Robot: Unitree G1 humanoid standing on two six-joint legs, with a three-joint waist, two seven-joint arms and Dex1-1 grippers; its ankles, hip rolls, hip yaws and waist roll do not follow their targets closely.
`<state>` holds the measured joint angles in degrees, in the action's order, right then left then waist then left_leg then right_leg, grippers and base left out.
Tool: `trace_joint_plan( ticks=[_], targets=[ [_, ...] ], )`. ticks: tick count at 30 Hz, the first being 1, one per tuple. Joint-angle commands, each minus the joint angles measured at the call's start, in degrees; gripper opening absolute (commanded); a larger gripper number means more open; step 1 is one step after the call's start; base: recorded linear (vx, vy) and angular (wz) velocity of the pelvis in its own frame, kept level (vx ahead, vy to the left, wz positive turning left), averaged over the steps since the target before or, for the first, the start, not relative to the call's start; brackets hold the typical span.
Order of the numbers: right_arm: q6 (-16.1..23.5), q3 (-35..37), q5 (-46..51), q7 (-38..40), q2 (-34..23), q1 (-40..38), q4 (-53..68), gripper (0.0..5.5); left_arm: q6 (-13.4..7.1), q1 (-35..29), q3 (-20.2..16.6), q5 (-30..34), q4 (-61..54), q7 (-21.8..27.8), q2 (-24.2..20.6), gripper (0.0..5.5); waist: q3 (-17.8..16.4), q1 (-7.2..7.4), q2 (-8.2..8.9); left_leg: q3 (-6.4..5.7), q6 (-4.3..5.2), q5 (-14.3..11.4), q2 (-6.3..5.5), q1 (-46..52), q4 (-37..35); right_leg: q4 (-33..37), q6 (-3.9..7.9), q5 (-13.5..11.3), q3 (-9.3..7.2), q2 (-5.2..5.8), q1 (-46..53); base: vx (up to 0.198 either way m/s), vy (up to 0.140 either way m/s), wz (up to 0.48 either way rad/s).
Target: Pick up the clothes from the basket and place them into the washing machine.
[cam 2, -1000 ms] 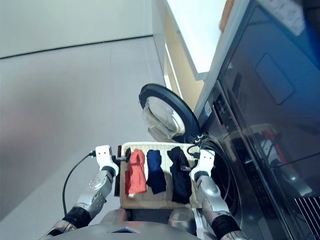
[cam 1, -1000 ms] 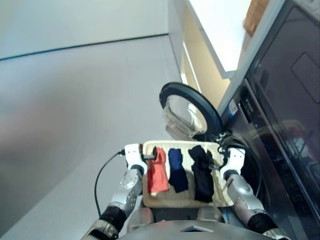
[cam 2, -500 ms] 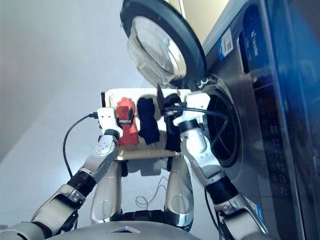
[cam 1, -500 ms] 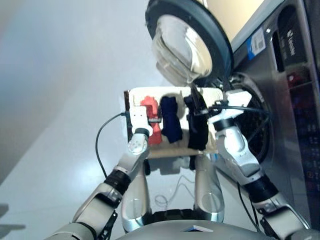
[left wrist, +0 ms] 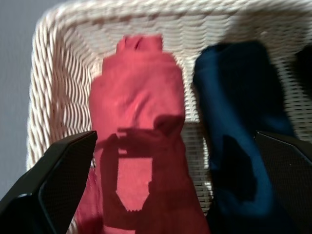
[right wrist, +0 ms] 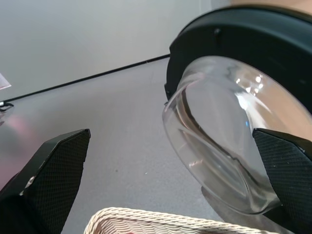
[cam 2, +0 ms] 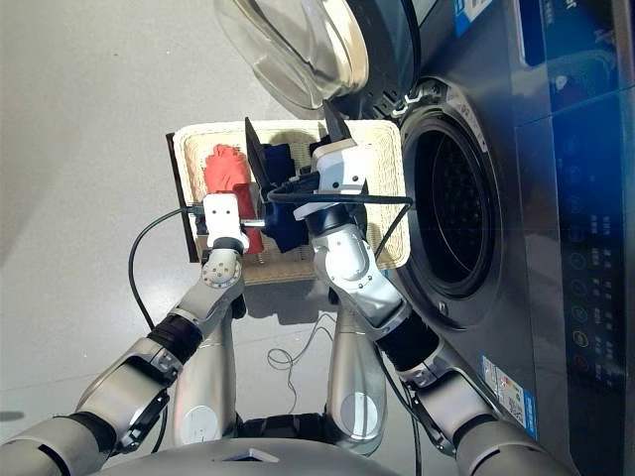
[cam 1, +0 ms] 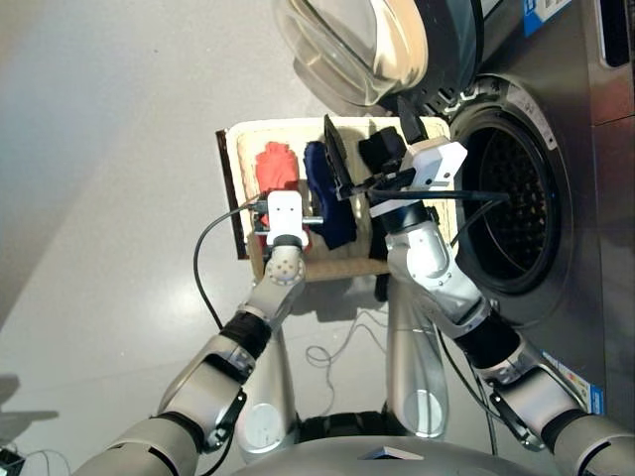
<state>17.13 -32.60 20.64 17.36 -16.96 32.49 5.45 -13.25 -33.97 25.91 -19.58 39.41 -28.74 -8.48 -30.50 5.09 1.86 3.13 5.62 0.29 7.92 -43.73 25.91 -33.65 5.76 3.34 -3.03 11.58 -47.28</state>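
Head views: the right gripper [cam 2: 293, 149] and its arm cover most of the black garment [cam 1: 377, 149] and part of the navy garment [left wrist: 243, 126]. The porthole door [cam 1: 367, 45] and washing machine [cam 2: 556, 248] are cut by the picture edges. The drum [cam 1: 511, 193] interior looks empty.

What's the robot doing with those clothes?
It is doing laundry. The red garment and the blue garment lie in the white basket on a raised stand beside the washing machine, whose round door is open. The left end effector hangs open right above the red garment, touching nothing yet. The right end effector is open too, raised over the basket. Nothing is picked up.
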Motion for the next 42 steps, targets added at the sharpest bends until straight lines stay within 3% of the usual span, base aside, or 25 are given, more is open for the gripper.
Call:
trace_joint_plan(
  ticks=[1,9,14,24,25,28,29,36,37,38,39,42],
  targets=[
    [4.57,-0.38,-1.88,-0.44,1.63,2.37,7.68,5.5,-1.44,-3.57,-0.29,-2.14,2.6,-1.83,0.97,5.5,0.71,0.9,1.06,-0.87,-0.75,-6.83,-0.59,-0.11,6.7,-2.3,1.47,0.37,1.89,-0.53,-2.09,0.0,0.0,0.0],
    [5.14,-2.16,1.22,-1.92,0.82,3.72,8.7,5.5,-1.52,-8.67,-3.31,-8.64,11.68,-1.17,1.01,5.5,0.71,2.21,1.93,0.26,-0.42,-7.81,0.33,-2.53,9.1,-4.2,1.53,0.7,3.55,-1.53,-5.86,-0.002,0.003,-0.024],
    [5.38,-2.9,2.39,-1.59,1.11,4.51,8.5,5.5,-1.65,-11.75,-6.52,-13.66,16.43,-1.05,-0.15,5.5,0.71,2.97,2.95,0.03,-0.12,-8.01,0.99,-4.73,10.37,-4.67,1.5,0.97,3.78,-1.93,-7.54,-0.017,-0.02,-0.148],
    [6.17,-0.76,3.04,-1.83,-0.63,3.55,10.16,5.5,-0.01,-17.32,-8.23,-13.39,22.48,0.06,-5.03,5.5,0.71,3.79,3.98,-0.46,0.26,-7.95,1.64,-9.02,12.41,-5.84,1.53,0.51,3.66,-2.27,-11.38,0.007,0.0,0.0],
    [6.24,-0.79,3.18,-1.82,-0.64,3.08,10.06,5.5,0.07,-17.3,-8.2,-13.32,22.91,0.23,-5.23,5.5,0.71,3.73,3.92,-0.7,0.49,-10.01,1.8,-8.22,13.33,-6.89,1.83,2.47,3.67,-2.36,-10.61,0.067,-0.001,-0.002],
    [6.45,-0.1,3.58,-1.87,-1.03,2.7,10.31,5.5,0.5,-18.15,-8.17,-12.9,23.65,0.52,-5.63,5.5,0.71,3.83,3.97,-0.84,0.49,-10.01,1.83,-8.75,13.61,-7.12,1.84,2.41,3.75,-2.34,-11.08,-0.017,0.008,-0.025],
    [6.45,0.07,3.57,-1.89,-1.11,3.08,10.4,5.5,0.47,-18.57,-8.18,-12.89,23.61,0.51,-5.73,5.5,0.71,3.94,4.09,-0.69,0.27,-7.98,1.64,-9.97,12.94,-6.16,1.53,0.41,3.83,-2.28,-12.16,-0.12,0.005,-0.018],
    [6.48,0.56,5.17,-2.28,-1.4,2.67,10.33,5.5,1.2,-19.6,-8.41,-13.92,25.33,1.15,-5.29,5.5,0.71,3.94,3.94,-0.72,0.36,-7.8,1.7,-10.52,13.3,-6.01,1.47,-0.06,4.17,-2.53,-12.55,-0.017,0.001,-0.001],
    [6.42,0.69,5.24,-2.23,-1.37,2.51,10.31,5.5,1.32,-19.48,-8.39,-13.81,25.36,1.17,-5.21,4.57,0.71,3.9,3.95,-0.73,0.39,-7.9,1.79,-10.48,13.36,-6.06,1.48,0.05,4.16,-2.49,-12.49,0.0,0.0,0.0],
    [6.37,0.78,5.28,-2.15,-1.41,2.46,10.26,5.5,1.28,-19.31,-8.34,-13.86,25.24,1.1,-5.11,1.19,0.71,3.89,3.92,-0.79,0.39,-7.88,1.74,-10.52,13.47,-6.06,1.46,0.05,4.21,-2.56,-12.43,0.0,0.0,0.0],
    [6.35,0.87,5.38,-2.05,-1.53,2.46,10.27,5.5,1.27,-19.3,-8.36,-13.86,25.15,1.04,-5.08,0.0,0.71,3.86,3.86,-0.81,0.39,-7.7,1.69,-10.44,13.24,-5.91,1.46,-0.05,4.26,-2.54,-12.36,0.0,0.0,0.0],
    [5.94,1.3,5.64,-2.08,-1.96,2.07,9.72,5.5,1.49,-18.67,-8.19,-13.4,24.97,1.15,-4.68,0.0,0.71,3.79,3.77,-0.76,0.47,-7.47,1.61,-9.68,12.68,-5.4,1.42,-0.14,4.27,-2.48,-11.63,0.0,0.0,0.0]
  ],
)
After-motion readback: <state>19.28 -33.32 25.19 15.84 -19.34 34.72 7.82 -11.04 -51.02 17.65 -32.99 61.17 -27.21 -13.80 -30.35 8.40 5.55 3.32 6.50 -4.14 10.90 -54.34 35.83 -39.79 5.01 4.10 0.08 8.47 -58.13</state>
